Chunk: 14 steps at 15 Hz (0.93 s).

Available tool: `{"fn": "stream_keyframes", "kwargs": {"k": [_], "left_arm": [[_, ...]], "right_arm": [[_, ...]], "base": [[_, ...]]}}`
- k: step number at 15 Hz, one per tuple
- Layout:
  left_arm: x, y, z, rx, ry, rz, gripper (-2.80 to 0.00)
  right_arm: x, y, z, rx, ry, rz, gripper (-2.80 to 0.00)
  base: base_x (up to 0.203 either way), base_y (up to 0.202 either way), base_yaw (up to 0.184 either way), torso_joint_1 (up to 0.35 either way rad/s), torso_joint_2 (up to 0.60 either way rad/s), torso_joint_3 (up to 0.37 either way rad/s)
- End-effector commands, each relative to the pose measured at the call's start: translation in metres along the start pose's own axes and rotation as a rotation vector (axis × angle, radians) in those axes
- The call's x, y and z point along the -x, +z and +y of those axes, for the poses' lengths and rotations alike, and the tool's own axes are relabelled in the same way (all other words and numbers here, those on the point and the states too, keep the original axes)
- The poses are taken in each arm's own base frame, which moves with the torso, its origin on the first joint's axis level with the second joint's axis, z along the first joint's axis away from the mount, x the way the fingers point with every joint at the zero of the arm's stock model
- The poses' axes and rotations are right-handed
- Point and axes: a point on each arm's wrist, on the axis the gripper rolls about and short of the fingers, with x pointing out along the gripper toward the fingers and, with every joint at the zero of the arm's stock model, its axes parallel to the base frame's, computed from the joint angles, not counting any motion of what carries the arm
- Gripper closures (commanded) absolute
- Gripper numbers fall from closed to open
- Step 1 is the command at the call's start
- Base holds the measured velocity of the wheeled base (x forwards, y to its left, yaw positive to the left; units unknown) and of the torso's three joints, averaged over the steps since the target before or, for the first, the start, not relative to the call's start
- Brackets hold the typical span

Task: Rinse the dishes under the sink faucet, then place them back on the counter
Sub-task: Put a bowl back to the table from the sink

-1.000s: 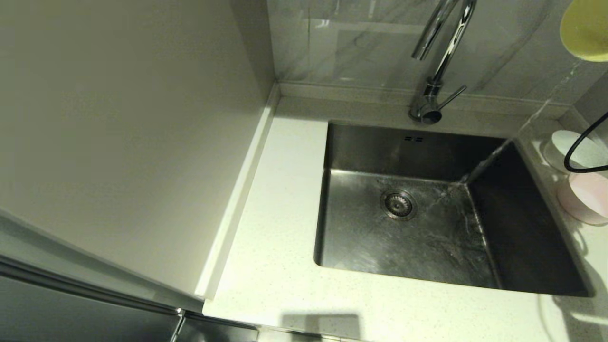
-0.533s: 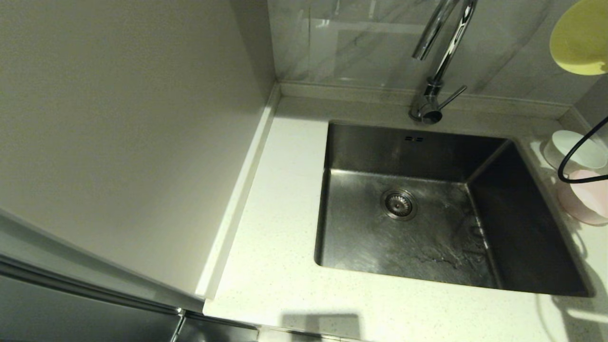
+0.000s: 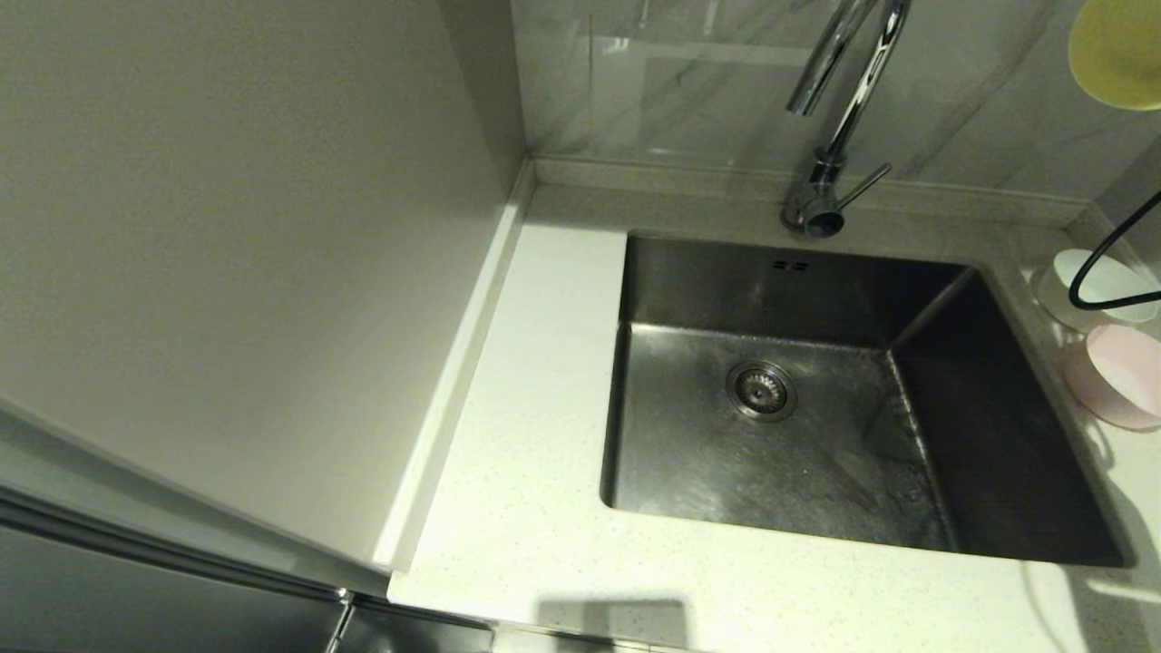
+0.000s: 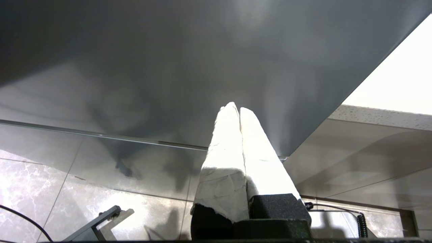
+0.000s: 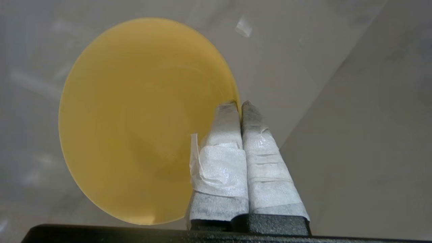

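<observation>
Pale cream speckled stone forms the counter, the largest item, running round three sides of the basin with a low raised back edge. Set into it is the sink, brushed stainless steel, its floor streaked with wet, with a round drain strainer near the middle and two small overflow slots in the rear wall. Behind it stands the faucet, chrome gooseneck with a thin side lever; no running stream can be made out. On the counter to the right of the sink sit the white bowl and, just beside it and nearer the robot, the pink bowl, a black cable looping across them. The yellow bowl is held aloft at the upper right, off the counter and to the right of the spout, the right gripper pinching its rim between taped fingers pressed thin on the wall. The left gripper hangs parked below counter level, fingers pressed together on nothing. Hazards, as judged: a rim pinch on wet smooth plastic may slip or let the bowl swing; a return path low over the counter could knock the two resting bowls or snag the cable.
</observation>
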Motion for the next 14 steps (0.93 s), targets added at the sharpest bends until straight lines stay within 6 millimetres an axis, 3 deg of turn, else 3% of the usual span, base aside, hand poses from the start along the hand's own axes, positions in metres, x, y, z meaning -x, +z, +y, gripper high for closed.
{"fn": "stream_keyframes", "kwargs": {"k": [1,5,9,12,14], "left_arm": [[0.0,0.0,0.0,0.001,0.001,-0.002,0.0],[0.0,0.0,0.0,0.001,0.001,-0.002,0.0],[0.0,0.0,0.0,0.001,0.001,-0.002,0.0],[0.0,0.0,0.0,0.001,0.001,-0.002,0.0],[0.0,0.0,0.0,0.001,0.001,-0.002,0.0]], "right_arm": [[-0.004,-0.003,0.001,-0.007,0.037,0.131,0.0],[0.011,0.019,-0.012,-0.149,0.142,0.713,0.0],[0.046,0.057,-0.033,-0.355,0.162,1.36,0.0],[0.077,0.086,-0.056,-0.412,0.078,1.563,0.0],[0.098,0.078,-0.062,-0.337,0.094,1.666,0.0]], "base": [[0.0,0.0,0.0,0.0,0.0,0.0],[0.0,0.0,0.0,0.0,0.0,0.0],[0.0,0.0,0.0,0.0,0.0,0.0],[0.0,0.0,0.0,0.0,0.0,0.0],[0.0,0.0,0.0,0.0,0.0,0.0]]}}
